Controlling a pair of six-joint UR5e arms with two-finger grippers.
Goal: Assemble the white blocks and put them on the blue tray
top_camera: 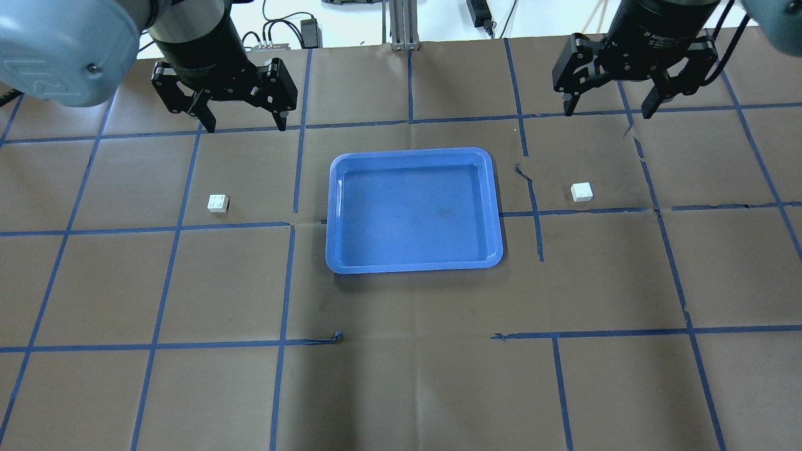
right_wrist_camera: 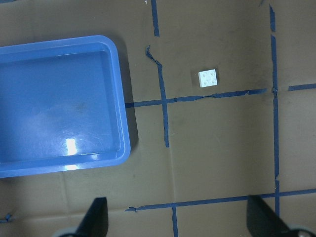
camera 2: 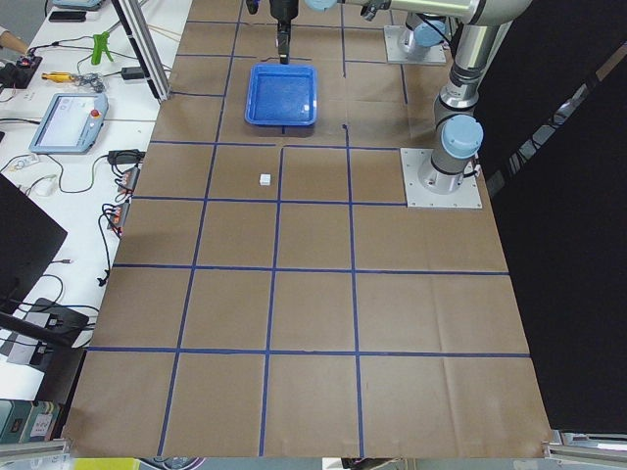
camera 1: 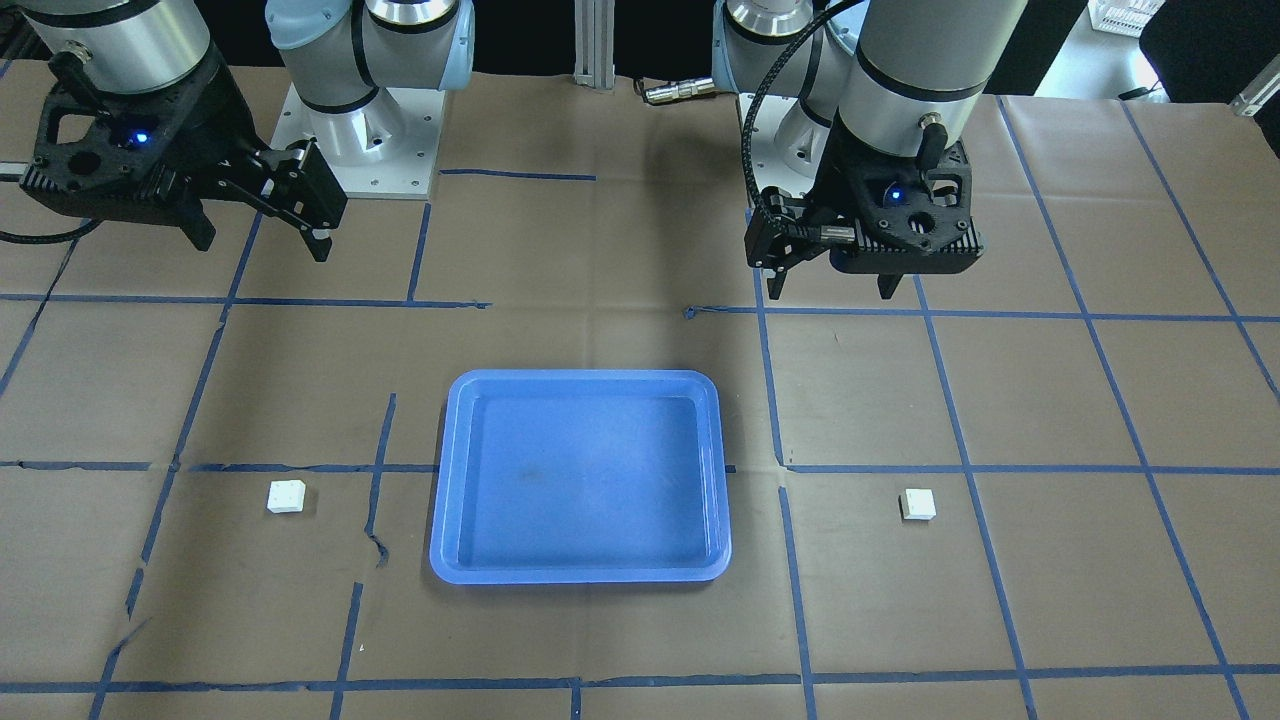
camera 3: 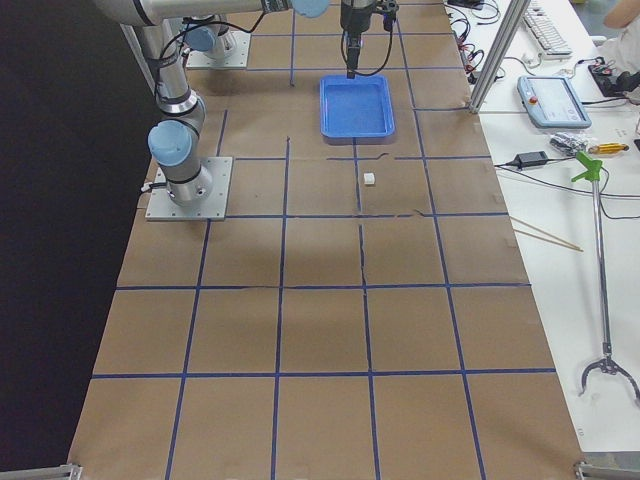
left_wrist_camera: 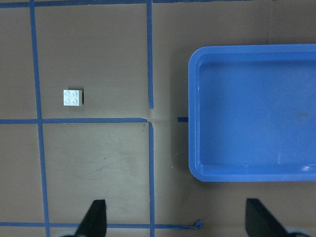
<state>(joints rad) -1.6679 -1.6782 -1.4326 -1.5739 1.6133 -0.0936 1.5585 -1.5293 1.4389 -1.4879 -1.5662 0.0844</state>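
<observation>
Was clearly a robotics lab: worktop [top_camera: 407, 388] papered brown, gridded in blue tape [top_camera: 169, 344], teach pendant [camera 3: 553, 100] and cables [camera 2: 120, 183] alongside.

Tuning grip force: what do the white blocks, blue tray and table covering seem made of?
White blocks: likely hard moulded plastic, matte, crisp round studs on top. Blue tray: probably plastic, smooth, semi-glossy; a light patch reflects off its floor. Table covering: looks like brown paper, matte, with seams and small tears.

Blue tray [left_wrist_camera: 194, 113] cut off at left-wrist view's edge; white block [camera 2: 265, 179] big enough to show studs.
</observation>
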